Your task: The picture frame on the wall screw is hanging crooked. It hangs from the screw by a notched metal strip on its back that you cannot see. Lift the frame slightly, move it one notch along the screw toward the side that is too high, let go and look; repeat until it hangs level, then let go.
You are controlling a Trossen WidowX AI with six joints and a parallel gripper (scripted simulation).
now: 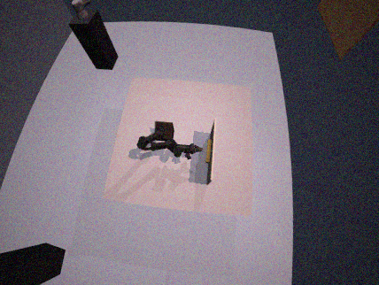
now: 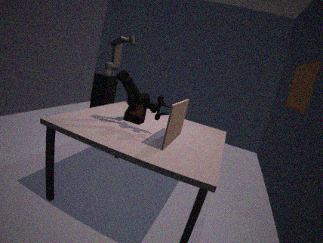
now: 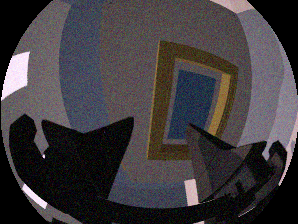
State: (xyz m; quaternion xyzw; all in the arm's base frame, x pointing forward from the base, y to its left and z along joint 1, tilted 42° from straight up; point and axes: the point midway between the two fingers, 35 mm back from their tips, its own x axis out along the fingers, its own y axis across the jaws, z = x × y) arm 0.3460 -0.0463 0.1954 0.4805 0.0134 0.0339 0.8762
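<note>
A picture frame (image 3: 160, 96) (image 1: 207, 150) with a gold border and a blue middle hangs on the small upright wall panel (image 1: 199, 165) (image 2: 175, 122) (image 3: 100, 63) on the table. In the wrist view the frame looks tilted against the panel. My gripper (image 1: 197, 150) (image 2: 161, 110) (image 3: 160, 124) is open and empty. It points at the frame from close by, at about the height of its upper edge, and the fingers do not touch it. In the exterior view only the panel's back shows, so the frame is hidden there.
The arm's base (image 1: 164, 129) (image 2: 135, 113) stands on the pink table top (image 1: 146, 186) (image 2: 113, 136) behind the gripper. A black pedestal (image 1: 95, 42) with a second arm (image 2: 118, 53) stands off the table. Another black block (image 1: 28, 265) is at the lower left.
</note>
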